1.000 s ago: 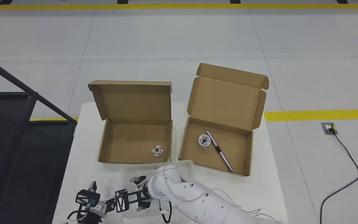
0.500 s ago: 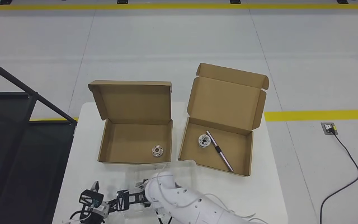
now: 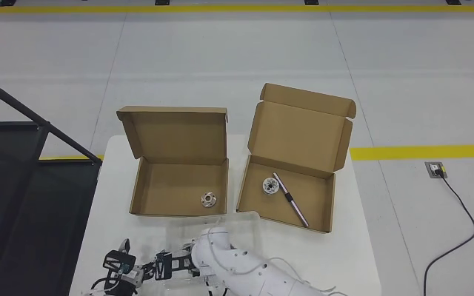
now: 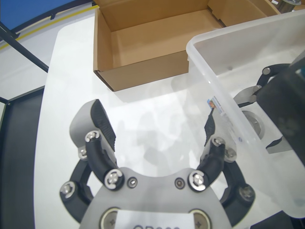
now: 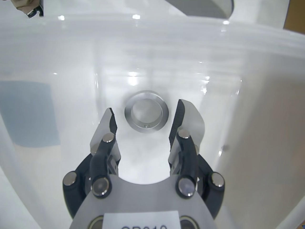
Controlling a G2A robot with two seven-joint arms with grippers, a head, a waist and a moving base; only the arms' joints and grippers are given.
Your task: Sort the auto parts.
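Observation:
A silver metal ring [image 5: 146,111] lies on the floor of a clear plastic bin [image 5: 152,39]. My right gripper [image 5: 145,116] is open inside the bin, its fingertips on either side of the ring's near edge, not touching it. In the top view the right gripper [image 3: 172,264] sits at the bin's [image 3: 244,216] left end. My left gripper [image 4: 153,115] hangs open over bare white table beside the bin [image 4: 205,67], holding nothing. The left cardboard box [image 3: 178,185] holds a round metal part [image 3: 208,198]. The right box [image 3: 289,194] holds a round part [image 3: 269,186] and a thin rod [image 3: 290,198].
Both boxes stand with lids up at the back of the white table [image 3: 118,177]. A black frame [image 3: 29,192] stands off the table's left edge. Through the bin wall the left wrist view shows the right gripper [image 4: 262,120] and the ring [image 4: 255,125].
The right arm has drawn toward the table's front edge and its gripper has shifted slightly left inside the bin. The left gripper has stayed put.

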